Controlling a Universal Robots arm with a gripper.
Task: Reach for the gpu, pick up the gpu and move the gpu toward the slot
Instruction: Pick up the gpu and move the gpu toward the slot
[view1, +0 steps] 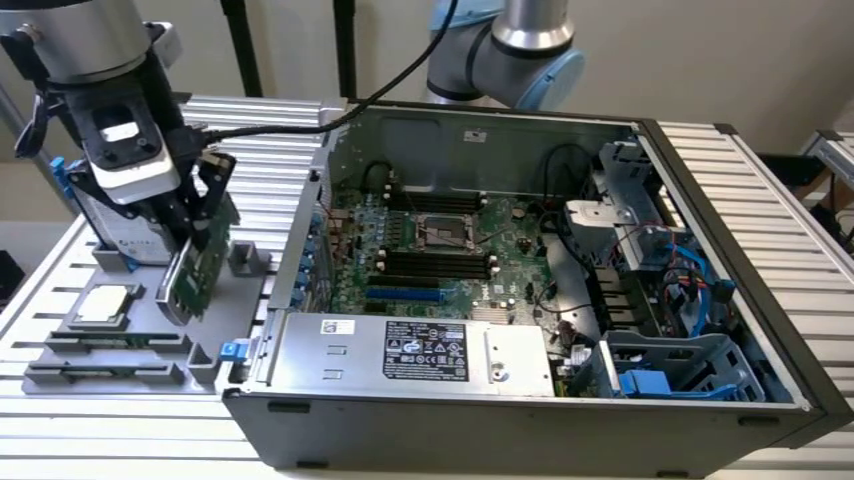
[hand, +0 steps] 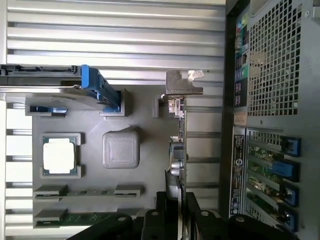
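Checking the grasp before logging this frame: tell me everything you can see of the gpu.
The gpu is a thin green circuit card with small components on its face and a silver metal bracket at one end. It stands on edge, leaning slightly, over the grey parts tray at the exterior view's left, outside the open computer case. The gripper is closed on its upper edge. Whether its lower edge rests in the tray's holder or hangs clear cannot be told.
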